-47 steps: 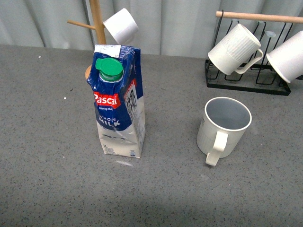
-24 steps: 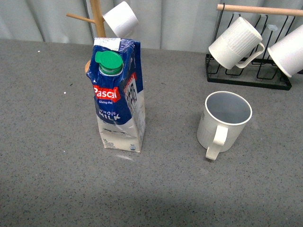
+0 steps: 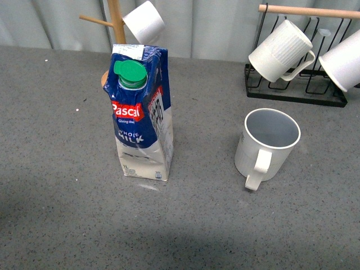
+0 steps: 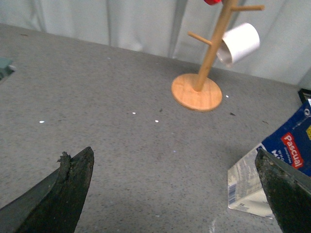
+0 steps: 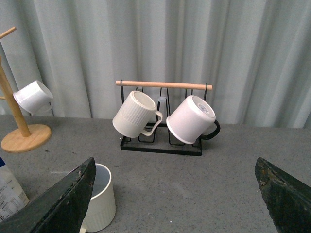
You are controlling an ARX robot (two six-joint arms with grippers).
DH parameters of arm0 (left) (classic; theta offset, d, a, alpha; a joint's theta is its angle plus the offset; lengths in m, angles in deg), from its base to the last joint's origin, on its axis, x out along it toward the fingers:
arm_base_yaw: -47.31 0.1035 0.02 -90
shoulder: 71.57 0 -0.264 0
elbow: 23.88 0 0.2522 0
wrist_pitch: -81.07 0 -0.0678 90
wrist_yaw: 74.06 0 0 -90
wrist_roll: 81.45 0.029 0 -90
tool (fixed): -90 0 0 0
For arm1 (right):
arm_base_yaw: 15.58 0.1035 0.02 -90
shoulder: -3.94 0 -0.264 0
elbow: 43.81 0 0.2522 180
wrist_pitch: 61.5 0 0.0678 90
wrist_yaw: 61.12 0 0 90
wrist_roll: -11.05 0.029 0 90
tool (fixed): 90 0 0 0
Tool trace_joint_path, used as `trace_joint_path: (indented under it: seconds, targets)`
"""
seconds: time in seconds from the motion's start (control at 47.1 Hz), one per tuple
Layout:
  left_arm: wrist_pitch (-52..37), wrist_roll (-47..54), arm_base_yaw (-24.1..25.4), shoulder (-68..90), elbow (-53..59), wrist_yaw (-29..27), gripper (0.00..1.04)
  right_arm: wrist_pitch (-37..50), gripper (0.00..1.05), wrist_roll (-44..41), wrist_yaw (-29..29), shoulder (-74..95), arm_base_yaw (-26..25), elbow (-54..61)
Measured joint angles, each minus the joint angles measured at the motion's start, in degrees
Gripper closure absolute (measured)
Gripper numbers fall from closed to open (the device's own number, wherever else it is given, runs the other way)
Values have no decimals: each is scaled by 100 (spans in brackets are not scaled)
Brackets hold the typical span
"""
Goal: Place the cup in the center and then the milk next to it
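A: Where is the large cream-white ribbed mug [image 3: 267, 143] to be found?

B: It is seen upright on the grey speckled tabletop [image 3: 56, 214], to the right of the tall blue-and-white milk carton with the green screw cap [image 3: 140, 121]. Bare table is left between the two. Its loop handle is turned toward the robot, which is judged to keep it easy to reach from the front.

A: And the carton itself?

B: It is stood upright, label forward, in front of the wooden mug tree [image 3: 116, 25], on which a small smooth white cup [image 3: 144, 21] is hung. Right of the carton and further back, a black wire rack [image 3: 292, 95] is seen, with a brighter white ribbed mug [image 3: 279, 52] hung on it.

A: Is anything held?

B: Nothing. The left gripper [image 4: 171, 160] is spread wide, with only bare table between its jaws and the carton showing near one finger. The right gripper [image 5: 175, 165] is likewise spread wide and empty, with the mug showing near one finger.

A: What may be concluded?

B: Both items are judged to be set down side by side. Whether the mug counts as centred cannot be settled.
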Motion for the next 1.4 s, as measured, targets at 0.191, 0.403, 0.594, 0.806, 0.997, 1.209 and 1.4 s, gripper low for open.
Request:
trace_joint_path:
  seconds: [0.191,0.403,0.594,0.806,0.997,1.209,1.4]
  targets:
    - [-728,144,-424,1388,-442,428,6,0,9,2,0,0,0,0]
    - [-935,146,-691,2144,-599,531,6,0,9,0,0,0,0,0]
    - [-994,177,-774,2741,-835,699,6,0,9,0,-2,0,0,0]
    - [-1038,234,-778,3141,-1075,925,6,0,9,0,0,0,0,0]
    - [-1021,363,-859,3285,-1274,1056,6,0,9,0,-2,0,0,0]
    - [-931,435,-1012,3381,-1456,1506,6,0,9,0,0,0,0,0]
    - [-905,385,-1113,3294,-1565,1626,6,0,9,0,0,0,0,0]
